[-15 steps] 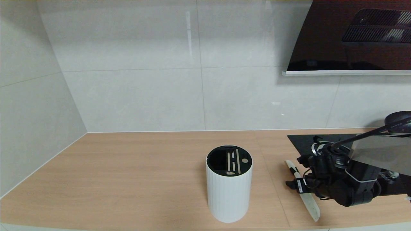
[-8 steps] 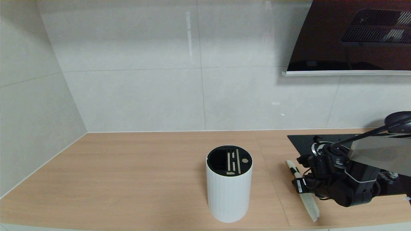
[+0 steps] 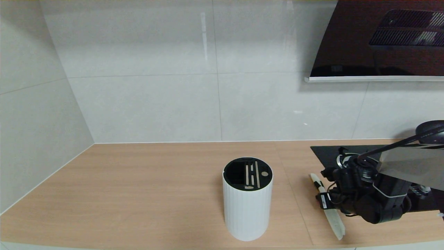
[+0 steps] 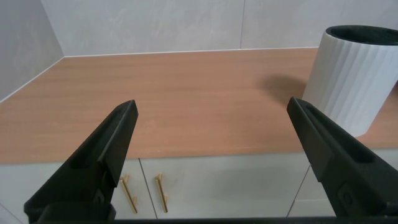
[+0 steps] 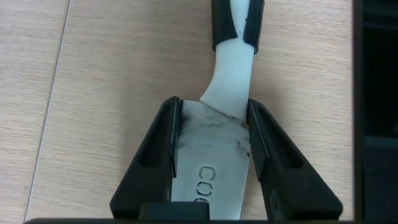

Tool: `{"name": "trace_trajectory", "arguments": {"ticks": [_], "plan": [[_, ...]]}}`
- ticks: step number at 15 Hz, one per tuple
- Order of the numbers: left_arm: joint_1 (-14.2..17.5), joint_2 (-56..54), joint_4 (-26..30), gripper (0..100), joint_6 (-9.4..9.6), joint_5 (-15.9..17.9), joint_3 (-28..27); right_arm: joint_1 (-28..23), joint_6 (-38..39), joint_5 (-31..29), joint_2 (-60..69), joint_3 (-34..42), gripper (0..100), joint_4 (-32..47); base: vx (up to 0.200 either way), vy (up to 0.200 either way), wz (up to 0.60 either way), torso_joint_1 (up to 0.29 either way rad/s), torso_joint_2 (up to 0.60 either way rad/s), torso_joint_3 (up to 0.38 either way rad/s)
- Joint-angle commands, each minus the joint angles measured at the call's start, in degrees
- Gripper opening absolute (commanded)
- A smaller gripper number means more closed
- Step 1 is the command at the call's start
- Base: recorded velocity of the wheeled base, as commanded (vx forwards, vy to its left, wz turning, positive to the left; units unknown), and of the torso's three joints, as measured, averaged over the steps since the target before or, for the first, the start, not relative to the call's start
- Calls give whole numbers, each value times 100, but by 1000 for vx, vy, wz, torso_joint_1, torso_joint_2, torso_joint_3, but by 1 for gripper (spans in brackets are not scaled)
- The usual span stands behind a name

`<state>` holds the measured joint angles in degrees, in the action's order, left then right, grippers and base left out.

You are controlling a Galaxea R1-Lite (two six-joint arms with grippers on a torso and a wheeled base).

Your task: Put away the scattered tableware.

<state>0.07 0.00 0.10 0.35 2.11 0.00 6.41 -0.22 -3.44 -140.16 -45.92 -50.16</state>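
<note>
A white knife (image 3: 335, 223) with a black-trimmed handle lies on the wooden counter (image 3: 156, 184), right of the white ribbed holder (image 3: 247, 208) with its black slotted top. My right gripper (image 3: 326, 201) is down over the knife and shut on the blade just behind the handle. In the right wrist view both fingers (image 5: 158, 155) press the blade's edges, so the right gripper (image 5: 212, 112) grips the knife (image 5: 233, 68) flat on the wood. My left gripper (image 4: 211, 109) hangs open and empty off the counter's front edge, left of the holder (image 4: 354, 74).
A black cooktop (image 3: 326, 152) lies just behind the right arm, with a dark range hood (image 3: 378, 41) above it. Tiled walls close the back and left. Cabinet doors with gold handles (image 4: 127, 193) sit below the counter's front edge.
The right gripper's fingers have closed in onto the knife blade, and the blade tip has shifted slightly. The left arm and the holder have stayed put.
</note>
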Motion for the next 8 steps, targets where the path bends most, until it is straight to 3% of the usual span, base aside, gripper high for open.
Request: {"name": "trace_trajectory", "arguments": {"ticks": [1,8], "plan": [[1,0,-1,100,0,0,0,-8,22,-43,208,13,0,-20,0,0,0,0,0,0],[1,0,-1,100,26,0,0,53,163,-34,1711,611,0,-28,0,0,0,0,0,0]]}}
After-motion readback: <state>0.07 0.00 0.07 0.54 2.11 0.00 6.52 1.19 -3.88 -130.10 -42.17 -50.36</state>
